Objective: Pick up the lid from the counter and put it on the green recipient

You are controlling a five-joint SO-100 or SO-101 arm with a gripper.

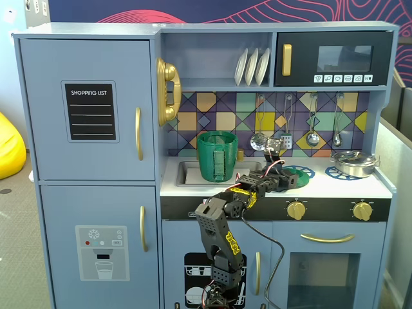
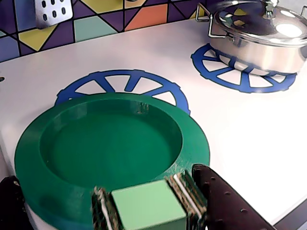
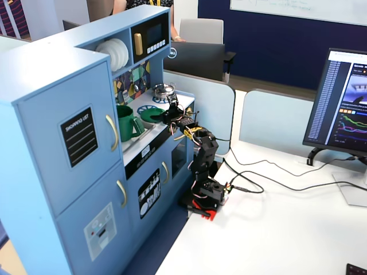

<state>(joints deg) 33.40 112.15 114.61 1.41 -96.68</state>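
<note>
The lid (image 2: 110, 148) is a dark-green round disc with a sunken middle. It sits over the left blue burner ring (image 2: 120, 81) on the white counter. Its light-green block handle (image 2: 148, 208) lies between my gripper's (image 2: 148, 207) two pads, which are still open around it. I cannot tell whether the lid rests on the counter or is slightly raised. In a fixed view my gripper (image 1: 285, 179) and the lid (image 1: 299, 172) are to the right of the green recipient (image 1: 217, 156), a tall ribbed pot standing open in the sink. The pot (image 3: 125, 122) also shows in the other fixed view.
A shiny steel pot (image 2: 259, 38) with its own lid stands on the right burner ring (image 2: 225, 72); it also shows in a fixed view (image 1: 352, 162). Ladles and utensils (image 1: 312, 122) hang on the tiled back wall above the counter. The sink (image 1: 187, 172) holds the green pot.
</note>
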